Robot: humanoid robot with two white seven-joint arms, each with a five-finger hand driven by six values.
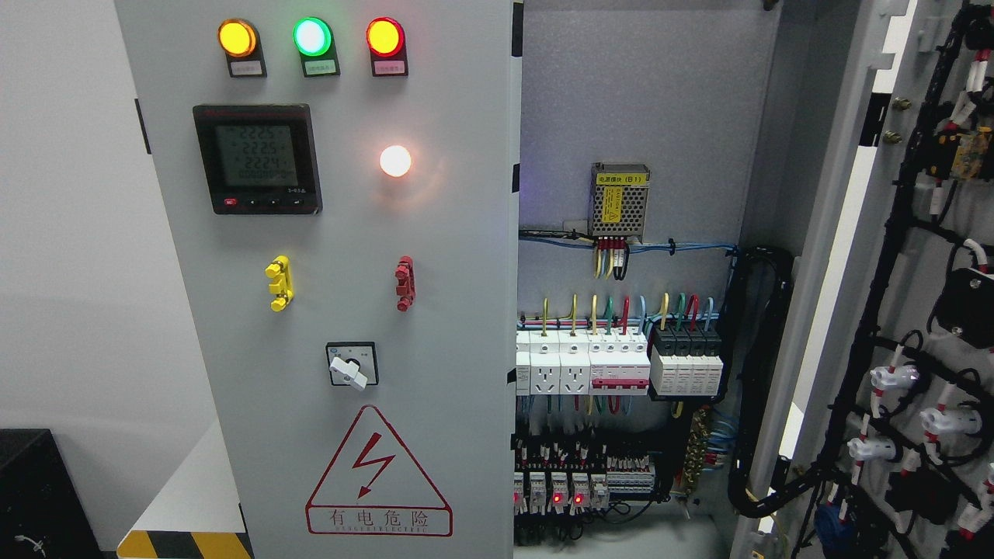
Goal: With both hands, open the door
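Head view: no robot hand shows, so I cannot tell either one's state. Right door [924,310] hangs swung wide at the right edge, wiring exposed; left door [349,310] sits closed. My call: hook its free edge beside the breakers [582,369], pull steadily.

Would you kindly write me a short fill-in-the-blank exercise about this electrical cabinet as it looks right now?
1. The right door of the cabinet stands ____.
2. The middle indicator lamp in the top row glows ____.
3. The triangular warning sign sits ____ the rotary switch.
4. The toggle left of the red toggle is ____.

Missing words: open; green; below; yellow
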